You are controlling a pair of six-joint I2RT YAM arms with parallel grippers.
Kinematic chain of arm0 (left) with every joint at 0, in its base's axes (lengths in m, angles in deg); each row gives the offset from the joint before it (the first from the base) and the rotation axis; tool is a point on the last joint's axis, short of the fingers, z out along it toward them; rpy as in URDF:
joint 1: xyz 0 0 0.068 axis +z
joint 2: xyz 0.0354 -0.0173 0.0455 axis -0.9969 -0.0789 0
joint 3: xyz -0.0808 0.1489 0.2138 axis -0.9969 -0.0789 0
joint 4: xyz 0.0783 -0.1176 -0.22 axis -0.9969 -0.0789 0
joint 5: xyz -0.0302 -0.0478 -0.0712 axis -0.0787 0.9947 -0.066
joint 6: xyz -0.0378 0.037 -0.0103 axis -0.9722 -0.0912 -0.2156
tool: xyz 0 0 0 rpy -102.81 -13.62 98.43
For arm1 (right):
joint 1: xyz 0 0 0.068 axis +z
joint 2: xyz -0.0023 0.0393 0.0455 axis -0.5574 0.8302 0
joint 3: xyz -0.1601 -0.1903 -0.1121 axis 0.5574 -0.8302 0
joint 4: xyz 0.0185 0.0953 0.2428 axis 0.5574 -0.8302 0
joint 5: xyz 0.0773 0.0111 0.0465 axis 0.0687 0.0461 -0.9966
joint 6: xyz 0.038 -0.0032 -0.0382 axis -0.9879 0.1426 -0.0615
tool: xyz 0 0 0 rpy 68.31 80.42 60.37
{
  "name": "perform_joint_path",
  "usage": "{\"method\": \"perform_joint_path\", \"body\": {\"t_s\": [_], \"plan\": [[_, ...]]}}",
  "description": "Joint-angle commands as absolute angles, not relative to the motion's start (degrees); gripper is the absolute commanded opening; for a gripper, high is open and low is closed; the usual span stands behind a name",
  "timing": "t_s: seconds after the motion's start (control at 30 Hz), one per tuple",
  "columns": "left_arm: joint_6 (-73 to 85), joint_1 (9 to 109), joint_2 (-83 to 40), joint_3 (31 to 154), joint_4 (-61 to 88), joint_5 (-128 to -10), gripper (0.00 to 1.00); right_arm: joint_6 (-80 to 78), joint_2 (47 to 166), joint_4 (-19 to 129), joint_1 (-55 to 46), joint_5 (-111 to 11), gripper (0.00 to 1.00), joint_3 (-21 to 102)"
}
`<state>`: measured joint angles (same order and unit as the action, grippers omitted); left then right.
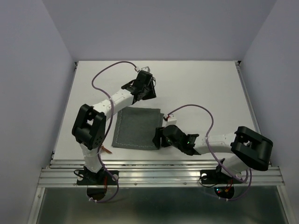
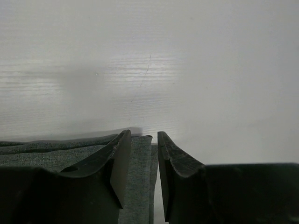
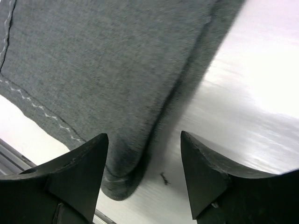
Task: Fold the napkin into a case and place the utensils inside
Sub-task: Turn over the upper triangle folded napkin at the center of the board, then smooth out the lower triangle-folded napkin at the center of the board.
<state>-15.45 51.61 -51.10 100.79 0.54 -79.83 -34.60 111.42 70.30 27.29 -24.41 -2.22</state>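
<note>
Robot lab cell, plain walls (image 1: 159, 28), white table (image 1: 205, 88), aluminium rail (image 1: 159, 172)

White tabletop inside a pale-walled enclosure

The tabletop (image 1: 201, 84) is smooth and white, with plain pale walls (image 1: 159, 28) on its left, far and right sides. A ribbed aluminium rail (image 1: 159, 173) runs along its near edge. Purple cables (image 1: 110, 69) loop above the surface, which carries a small dark mark (image 3: 164, 178).
</note>
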Motion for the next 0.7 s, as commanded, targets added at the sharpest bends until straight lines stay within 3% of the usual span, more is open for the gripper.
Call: {"method": "perform_joint_path", "body": {"t_s": [0.0, 0.2, 0.33, 0.67], "plan": [[-14.2, 52.7, -44.9, 100.5, -0.5, -81.5, 0.41, -35.7, 105.1, 66.3, 23.9, -23.1, 0.71, -4.8], [-14.9, 53.4, -39.4, 96.1, -1.1, -81.0, 0.41, -35.3, 102.2, 62.4, 16.8, -30.1, 0.72, -1.6], [-16.1, 53.4, -34.8, 90.5, -0.6, -79.3, 0.40, -37.2, 106.2, 60.5, 10.8, -37.1, 0.67, 3.3], [-20.1, 50.3, -21.8, 73.0, 1.0, -73.7, 0.36, -39.8, 117.7, 60.4, 6.4, -44.9, 0.60, 12.0]]}}
